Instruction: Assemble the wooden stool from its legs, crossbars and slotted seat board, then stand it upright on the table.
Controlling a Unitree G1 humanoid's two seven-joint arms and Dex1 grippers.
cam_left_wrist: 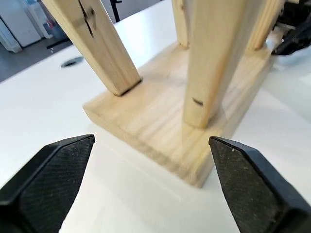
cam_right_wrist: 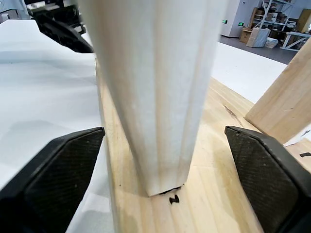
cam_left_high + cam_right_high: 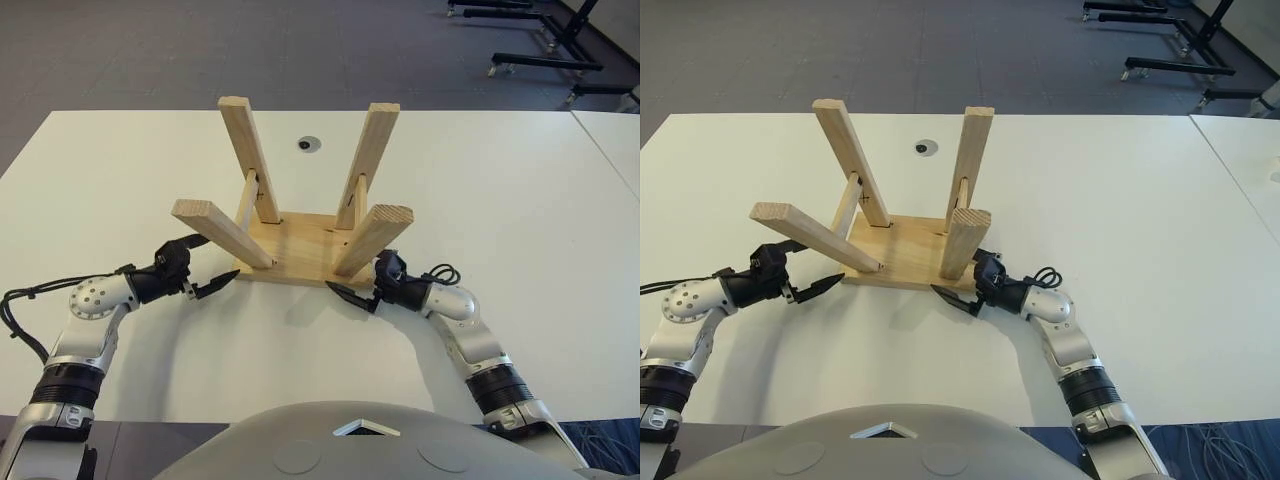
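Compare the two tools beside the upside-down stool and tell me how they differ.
The left tool sits by the near left corner of the seat board; the right tool sits by its near right corner. In its wrist view the left tool frames the board's corner, with the near left leg set farther back; the right tool closely frames the base of the near right leg. Both are open, low over the table, gripping nothing.

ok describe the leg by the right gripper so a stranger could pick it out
On the white table the stool lies upside down, legs up. The leg stands at the seat board's near right corner, by the open right gripper. Unlike the near left leg, which slants out leftward, it slants out rightward.
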